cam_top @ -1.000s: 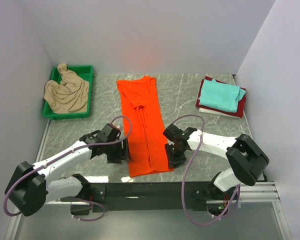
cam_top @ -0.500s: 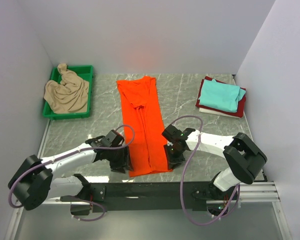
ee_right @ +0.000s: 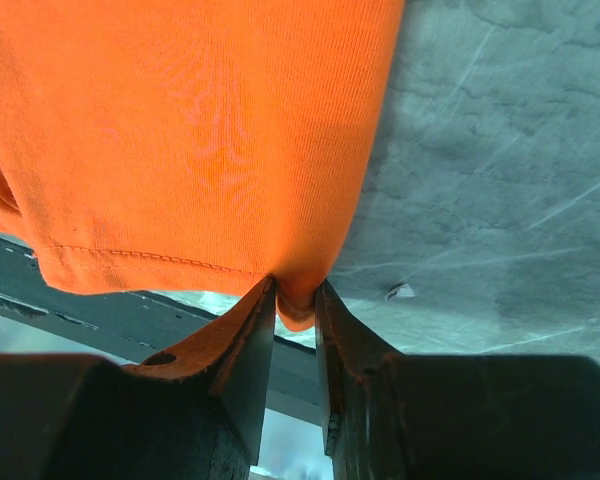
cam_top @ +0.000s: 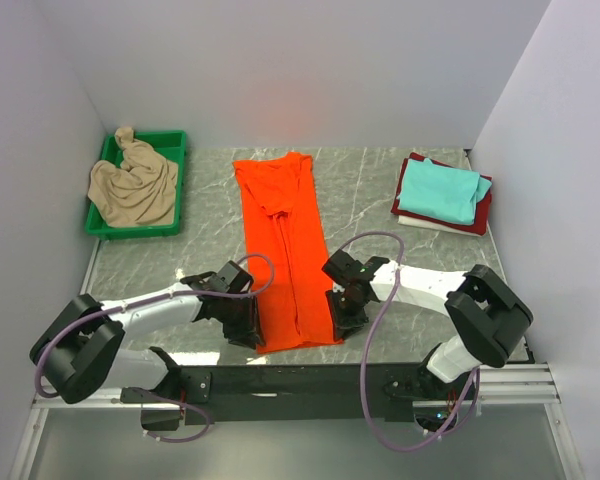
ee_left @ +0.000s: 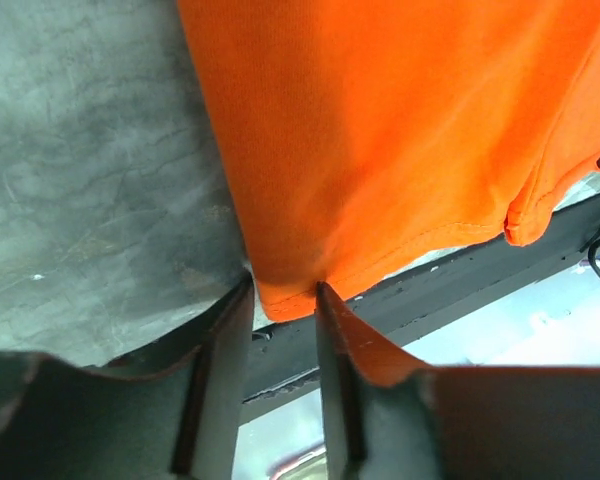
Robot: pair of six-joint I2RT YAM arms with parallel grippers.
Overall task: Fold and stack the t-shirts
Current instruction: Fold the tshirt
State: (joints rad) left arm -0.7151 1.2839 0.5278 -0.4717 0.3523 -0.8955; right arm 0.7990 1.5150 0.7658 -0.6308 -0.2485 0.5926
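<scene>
The bright orange t-shirt (cam_top: 285, 240) lies folded into a long strip down the middle of the table, its hem at the near edge. My left gripper (cam_top: 252, 332) is at the hem's near left corner. In the left wrist view the gripper (ee_left: 283, 290) is closing its fingers on that orange corner (ee_left: 285, 300). My right gripper (cam_top: 338, 325) is at the hem's near right corner. In the right wrist view the gripper (ee_right: 295, 290) pinches a bunched fold of the orange cloth (ee_right: 298, 305).
A green tray (cam_top: 173, 139) at the back left holds a crumpled beige t-shirt (cam_top: 135, 185). A stack at the back right has a teal t-shirt (cam_top: 440, 190) on a dark red one (cam_top: 482, 216) and a white one (cam_top: 420, 222). The table's near edge and a black rail lie just below the hem.
My left gripper has moved right and nearer, onto the hem's left corner. My right gripper has shifted slightly left at the right corner. The near hem has narrowed a little.
</scene>
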